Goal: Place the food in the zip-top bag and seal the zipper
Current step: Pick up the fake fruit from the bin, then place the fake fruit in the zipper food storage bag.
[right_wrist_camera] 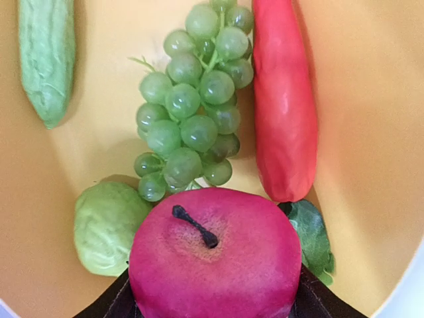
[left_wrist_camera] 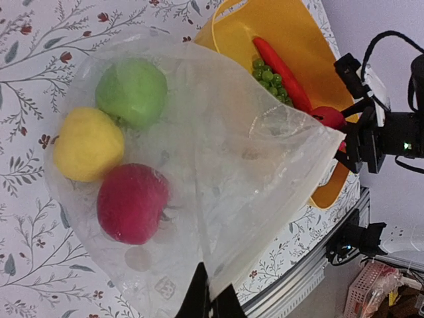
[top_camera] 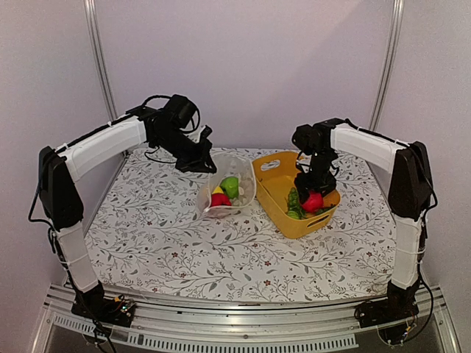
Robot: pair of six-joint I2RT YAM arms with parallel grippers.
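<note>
We find the left jaws clamped on the zip-top bag. The right jaws flank the red apple, 6 o'clock of the grapes; we cannot tell if they are clamped on it.

Right wrist: apple cut by bottom edge, covering most of right end effector; contact unclear. Cucumber, carrot cut at top. Left end effector: tips only.
</note>
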